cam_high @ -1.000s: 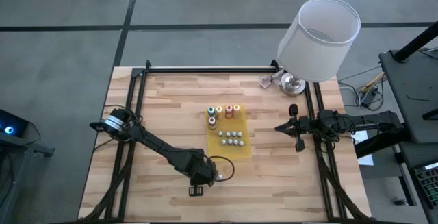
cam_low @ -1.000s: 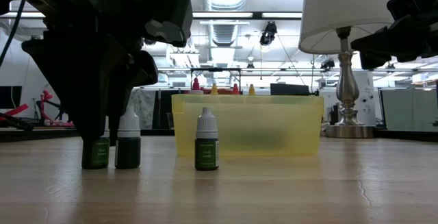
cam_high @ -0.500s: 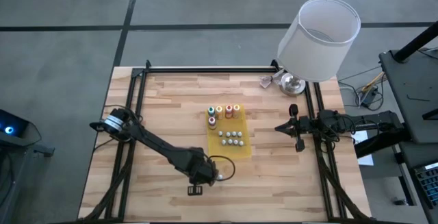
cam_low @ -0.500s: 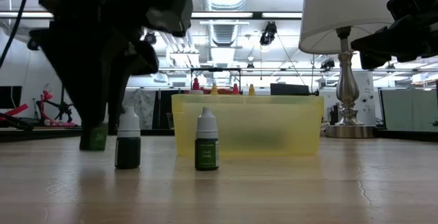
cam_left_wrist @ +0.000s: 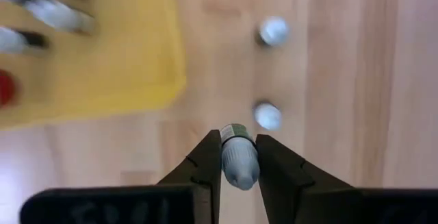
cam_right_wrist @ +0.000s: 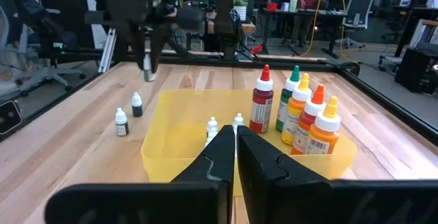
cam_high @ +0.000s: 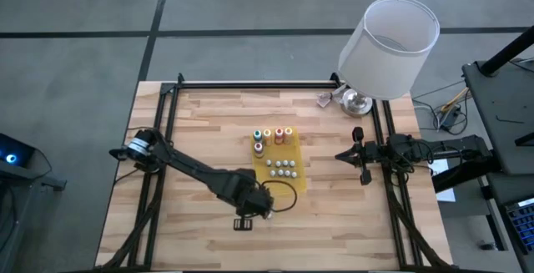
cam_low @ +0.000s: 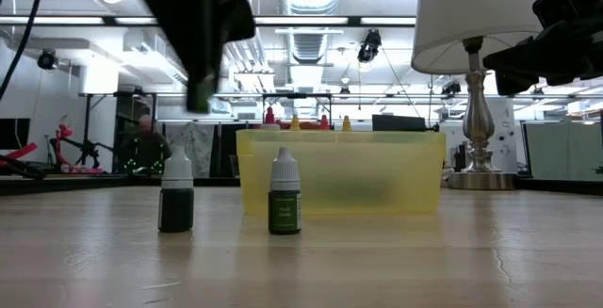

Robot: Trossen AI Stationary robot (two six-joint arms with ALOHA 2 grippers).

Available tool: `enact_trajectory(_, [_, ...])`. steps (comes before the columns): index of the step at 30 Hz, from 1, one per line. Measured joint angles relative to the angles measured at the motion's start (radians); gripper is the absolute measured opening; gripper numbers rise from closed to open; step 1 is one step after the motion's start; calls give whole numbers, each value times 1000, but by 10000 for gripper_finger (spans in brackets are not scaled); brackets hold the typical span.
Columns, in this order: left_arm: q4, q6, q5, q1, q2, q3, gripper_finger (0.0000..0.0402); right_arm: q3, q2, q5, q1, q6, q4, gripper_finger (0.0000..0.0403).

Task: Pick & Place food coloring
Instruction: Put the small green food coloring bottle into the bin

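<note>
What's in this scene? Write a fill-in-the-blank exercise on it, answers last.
The left gripper is shut on a small ____.
____ bottles stand on the table outside the yellow tray.
The right gripper, at the table's right edge, is ____.
Missing words: bottle; two; shut.

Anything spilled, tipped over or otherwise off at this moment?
Nothing spilled or toppled. Two small dropper bottles stand upright on the wood outside the yellow tray; the left gripper holds a third bottle lifted off the table. The right gripper waits shut at the table's right edge.
</note>
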Motion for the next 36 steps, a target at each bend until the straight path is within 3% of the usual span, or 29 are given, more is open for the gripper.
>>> enact_trajectory(6, [-26, 38, -41, 68, -1, 70, 51, 0, 0, 0, 0, 0, 0, 9])
enact_trajectory(18, [-13, 56, -42, 215, -1, 67, 51, 0, 0, 0, 0, 0, 0, 9])
enact_trajectory(36, [11, 201, -12, 301, 69, 62, 51, 0, 0, 0, 0, 0, 0, 9])
